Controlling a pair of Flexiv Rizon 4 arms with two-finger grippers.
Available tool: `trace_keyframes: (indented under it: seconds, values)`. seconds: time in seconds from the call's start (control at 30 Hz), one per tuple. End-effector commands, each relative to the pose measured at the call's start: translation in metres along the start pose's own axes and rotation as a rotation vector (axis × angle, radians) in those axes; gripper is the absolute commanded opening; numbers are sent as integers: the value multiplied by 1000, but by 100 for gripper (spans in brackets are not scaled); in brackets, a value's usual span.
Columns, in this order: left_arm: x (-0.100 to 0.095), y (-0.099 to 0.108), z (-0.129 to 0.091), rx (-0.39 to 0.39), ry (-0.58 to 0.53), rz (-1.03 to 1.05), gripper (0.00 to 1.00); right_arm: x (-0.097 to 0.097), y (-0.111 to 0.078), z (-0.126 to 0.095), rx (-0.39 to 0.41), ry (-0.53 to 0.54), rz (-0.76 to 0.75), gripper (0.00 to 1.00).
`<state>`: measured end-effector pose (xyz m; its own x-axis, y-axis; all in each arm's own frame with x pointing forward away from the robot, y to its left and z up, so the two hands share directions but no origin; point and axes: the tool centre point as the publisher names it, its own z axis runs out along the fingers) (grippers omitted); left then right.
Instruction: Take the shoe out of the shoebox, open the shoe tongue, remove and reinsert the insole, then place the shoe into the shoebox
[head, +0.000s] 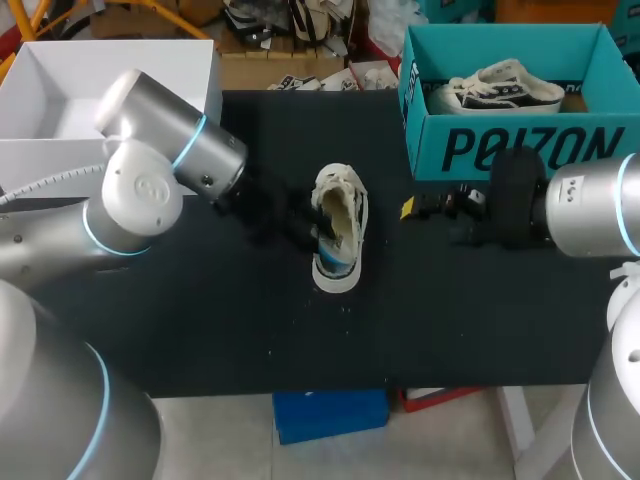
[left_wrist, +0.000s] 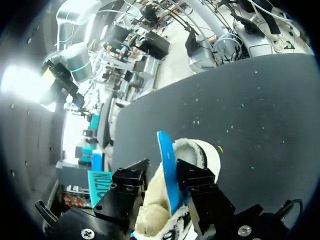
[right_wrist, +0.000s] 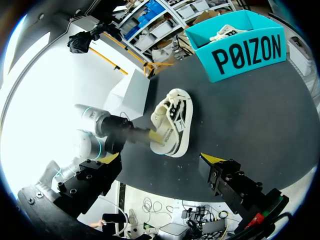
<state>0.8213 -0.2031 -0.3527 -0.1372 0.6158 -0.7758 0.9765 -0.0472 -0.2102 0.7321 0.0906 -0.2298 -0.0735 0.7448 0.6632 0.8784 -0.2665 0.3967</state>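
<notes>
**Left gripper (left_wrist: 163, 175) pinching the insole (left_wrist: 165, 150), right gripper (head: 432, 207) empty**

Blue insole sticks up out of the shoe (head: 338, 235), which sits in the middle of the table (head: 200, 330). Right one's spread wide, hanging just in front of the teal shoebox (head: 520, 150).

Insole (left_wrist: 167, 170): lower end was sunk out of sight in shoe (head: 345, 205).
Left gripper (head: 322, 232): front end was hidden inside shoe.
Second shoe (head: 495, 88): lower part was hidden behind shoebox (head: 520, 148) wall.
Right gripper (head: 430, 220): outline was lost against dark table (head: 200, 320).
</notes>
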Motion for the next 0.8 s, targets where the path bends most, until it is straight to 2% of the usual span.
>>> trace_keyframes:
  seconds: [0.03,0.23,0.4,0.47,0.53,0.6,0.63,0.8]
  values:
    - [-4,-4,-16,-16,-30,5,100,1,0,1,0,-2,0,100]
    - [-23,5,-30,-56,-68,11,100,1,0,1,0,-2,0,100]
    - [-39,20,-36,-104,-84,-4,100,1,0,1,0,-2,0,100]
    - [-45,29,-39,-134,-79,-14,85,1,0,1,0,-2,0,100]
    - [-51,37,-40,-165,-64,-20,79,1,0,1,0,-2,0,100]
    - [-56,44,-41,-197,-45,-28,67,1,0,1,0,-2,0,100]
    - [-59,47,-41,-214,-32,-27,64,1,0,1,0,-2,0,100]
    - [-70,56,-41,-256,12,-30,70,1,0,1,0,-2,0,100]
